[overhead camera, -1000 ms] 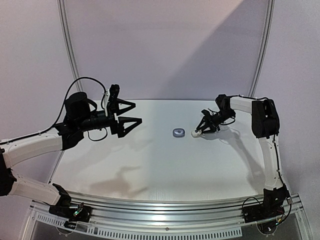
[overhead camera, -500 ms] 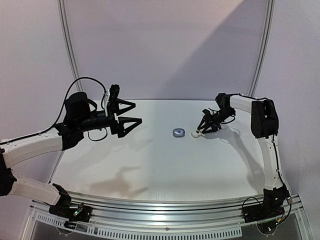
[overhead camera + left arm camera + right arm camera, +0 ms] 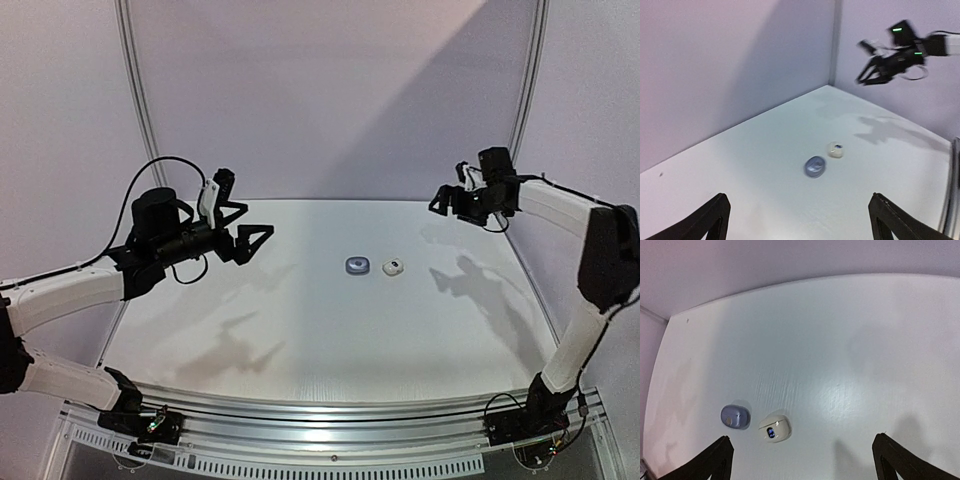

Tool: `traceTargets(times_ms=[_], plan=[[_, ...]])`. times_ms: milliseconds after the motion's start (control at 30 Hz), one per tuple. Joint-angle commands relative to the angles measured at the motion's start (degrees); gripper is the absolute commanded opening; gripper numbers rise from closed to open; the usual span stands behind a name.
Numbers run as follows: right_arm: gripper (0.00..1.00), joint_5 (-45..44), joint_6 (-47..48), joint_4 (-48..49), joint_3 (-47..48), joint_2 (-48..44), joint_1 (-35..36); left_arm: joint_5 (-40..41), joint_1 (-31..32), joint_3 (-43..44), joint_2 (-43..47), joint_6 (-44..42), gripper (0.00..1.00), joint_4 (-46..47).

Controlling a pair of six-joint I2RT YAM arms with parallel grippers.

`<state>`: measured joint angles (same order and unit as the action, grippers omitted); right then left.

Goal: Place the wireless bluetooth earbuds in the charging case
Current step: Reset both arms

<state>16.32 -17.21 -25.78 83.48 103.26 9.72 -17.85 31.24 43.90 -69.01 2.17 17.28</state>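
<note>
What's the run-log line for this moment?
left gripper: open, aloft | right gripper: open, aloft | white case beside purple case, both untouched

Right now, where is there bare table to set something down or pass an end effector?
The table is bare along the near strip between the cases and the arm bases, on the left below the raised left end effector, and on the right from the white case to the edge. Crowded only at centre, where the purple-grey case lies close beside it.
</note>
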Motion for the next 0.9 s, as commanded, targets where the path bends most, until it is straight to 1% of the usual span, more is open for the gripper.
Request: traceTargets(times_ms=[0, 33, 100, 167, 233, 267, 333, 400, 500, 533, 600, 667, 767, 867], plan=[[0.99, -19.2, -2.8, 18.0, -18.2, -15.4, -3.4, 15.2, -8.8, -3.8, 0.9, 3.8, 0.99, -9.2], [0.99, -21.2, -4.1, 21.3, -23.0, -19.2, -5.1, 16.1, -11.4, -4.9, 1.1, 4.9, 0.99, -10.6], [0.99, -26.9, -6.1, 24.9, -31.8, -26.5, -6.1, 17.6, -14.9, -7.6, 1.6, 5.2, 0.99, -11.9], [0.99, -31.4, -5.2, 29.5, -39.8, -32.5, -6.2, 19.2, -18.0, -11.1, 2.5, 4.8, 0.99, -11.0], [0.99, -36.6, -6.0, 32.4, -47.4, -38.1, -6.2, 18.4, -21.5, -14.3, 3.2, 5.8, 0.99, -9.4], [0.99, -39.5, -8.9, 32.5, -49.6, -40.7, -6.2, 16.5, -24.4, -14.4, 3.4, 7.5, 0.99, -10.5], [0.99, -42.9, -11.9, 32.0, -53.1, -45.2, -6.2, 14.1, -27.9, -15.7, 4.5, 9.0, 0.99, -9.3], [0.99, -45.1, -12.7, 33.3, -57.2, -48.8, -6.3, 12.7, -30.4, -17.2, 6.1, 7.7, 0.99, -5.7], [0.99, -45.7, -14.7, 37.3, -63.3, -54.4, -6.2, 13.6, -32.2, -22.5, 8.8, 0.6, 0.99, 3.5], [0.99, -45.5, -14.6, 39.0, -65.2, -55.6, -6.2, 13.9, -33.3, -23.9, 9.2, -0.8, 0.99, 5.3], [0.99, -45.7, -14.4, 42.5, -68.6, -58.0, -6.2, 12.7, -36.0, -25.3, 9.6, -0.8, 0.99, 5.3], [0.99, -47.3, -15.3, 42.4, -69.7, -59.9, -6.2, 10.9, -37.8, -26.4, 10.1, -0.1, 0.99, 4.2], [0.99, -47.0, -13.6, 42.1, -69.5, -60.9, -6.2, 9.4, -38.9, -28.1, 11.4, 0.9, 0.99, 3.6], [0.99, -47.3, -10.4, 41.0, -68.3, -60.7, -6.2, 9.5, -39.2, -29.5, 11.5, 0.8, 0.99, 4.6]])
